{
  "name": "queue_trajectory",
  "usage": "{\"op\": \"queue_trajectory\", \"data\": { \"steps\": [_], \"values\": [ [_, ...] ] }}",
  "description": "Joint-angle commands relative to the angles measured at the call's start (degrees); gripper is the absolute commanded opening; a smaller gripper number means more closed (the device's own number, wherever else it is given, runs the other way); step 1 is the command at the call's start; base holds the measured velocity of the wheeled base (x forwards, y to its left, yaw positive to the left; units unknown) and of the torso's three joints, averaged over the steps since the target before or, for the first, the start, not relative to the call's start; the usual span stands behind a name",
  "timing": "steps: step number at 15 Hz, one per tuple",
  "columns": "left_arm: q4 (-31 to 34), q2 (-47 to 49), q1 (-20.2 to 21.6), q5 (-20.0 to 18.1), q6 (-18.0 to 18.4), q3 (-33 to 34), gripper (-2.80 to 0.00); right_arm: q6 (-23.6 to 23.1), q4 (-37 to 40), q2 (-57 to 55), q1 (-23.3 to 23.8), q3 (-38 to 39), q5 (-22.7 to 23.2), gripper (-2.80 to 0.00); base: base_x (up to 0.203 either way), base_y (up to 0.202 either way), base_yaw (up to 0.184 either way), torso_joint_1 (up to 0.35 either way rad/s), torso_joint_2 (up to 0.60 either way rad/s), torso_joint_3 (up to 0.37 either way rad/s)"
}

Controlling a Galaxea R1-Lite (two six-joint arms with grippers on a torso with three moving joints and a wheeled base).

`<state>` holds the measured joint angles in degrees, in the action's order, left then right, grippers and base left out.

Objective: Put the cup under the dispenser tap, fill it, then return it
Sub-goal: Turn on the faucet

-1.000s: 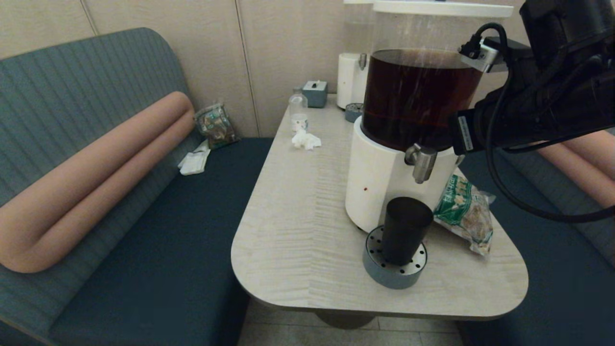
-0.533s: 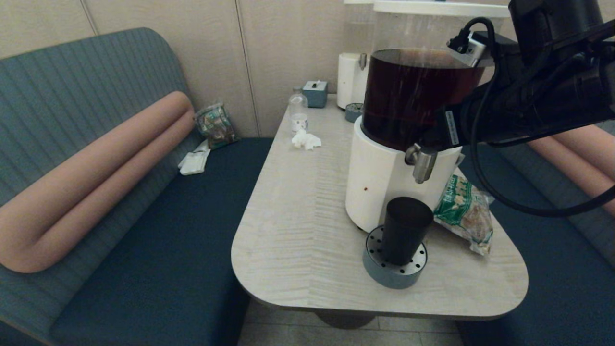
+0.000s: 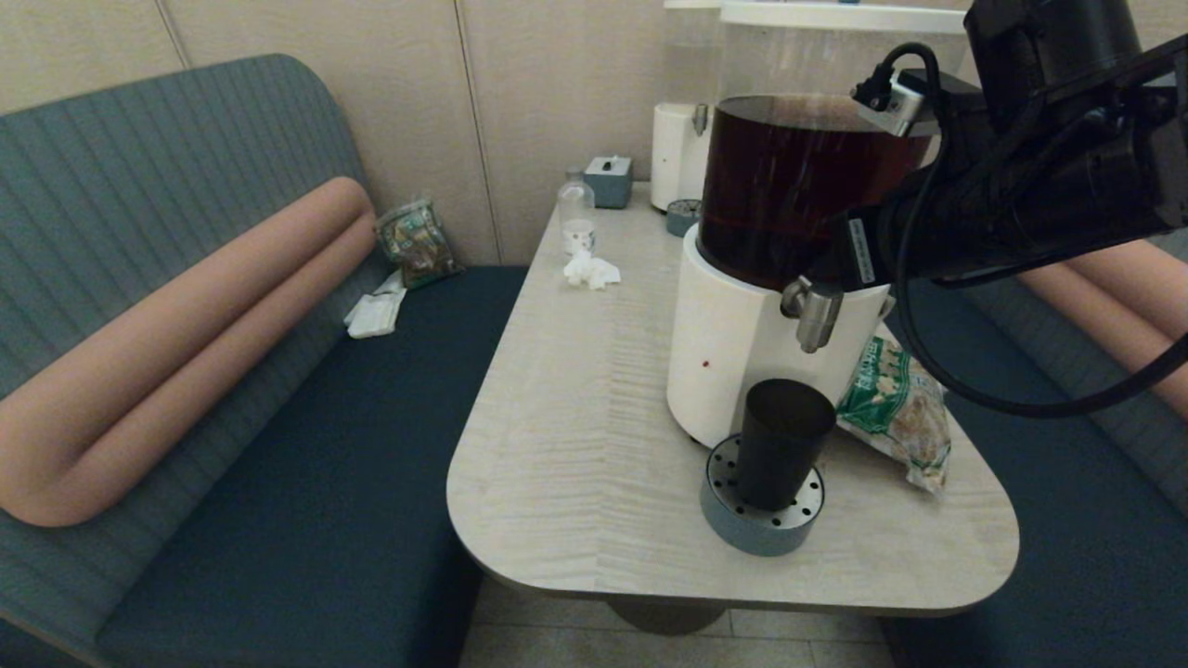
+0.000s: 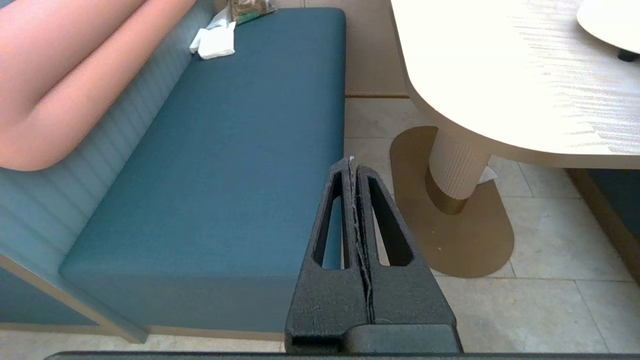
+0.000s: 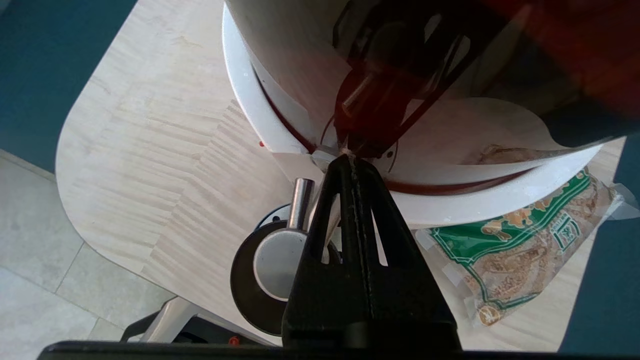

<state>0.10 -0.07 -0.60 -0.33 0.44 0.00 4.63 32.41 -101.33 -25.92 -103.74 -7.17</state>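
The black cup (image 3: 784, 443) stands upright on the grey perforated drip tray (image 3: 754, 531), directly below the steel dispenser tap (image 3: 817, 315). This tap sticks out of the white base (image 3: 719, 357) of the big tank of dark brown liquid (image 3: 798, 186). My right arm (image 3: 1002, 204) reaches in from the right, just above the tap. In the right wrist view my right gripper (image 5: 350, 159) is shut and empty, tips at the seam between tank and base, beside the tap (image 5: 276, 260) and above the cup (image 5: 244, 295). My left gripper (image 4: 354, 162) is shut, parked low over the bench edge and floor.
A green snack bag (image 3: 896, 408) lies right of the cup against the base. Farther back are a small clear bottle (image 3: 576, 215), a crumpled tissue (image 3: 591, 271), a grey box (image 3: 609, 179) and a white dispenser (image 3: 677, 153). The table's rounded front edge (image 3: 724, 594) is close to the tray.
My right arm has moved left, bringing its gripper over the tap. The cup has stayed on the drip tray.
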Motion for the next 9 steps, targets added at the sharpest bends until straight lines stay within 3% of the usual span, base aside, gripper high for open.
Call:
{"op": "queue_trajectory", "data": {
  "steps": [1,9],
  "values": [
    [-0.01,-0.01,0.04,-0.02,0.0,0.0,-2.8,0.07,0.02,1.0,0.59,0.37,-0.38,-2.8,0.0,0.0,0.0,0.0,0.0,0.0],
    [-0.01,-0.01,0.07,-0.02,0.0,0.0,-2.8,0.03,0.02,0.96,1.92,0.91,-1.53,-2.8,0.0,0.0,0.0,0.0,0.0,0.0]
  ]
}}
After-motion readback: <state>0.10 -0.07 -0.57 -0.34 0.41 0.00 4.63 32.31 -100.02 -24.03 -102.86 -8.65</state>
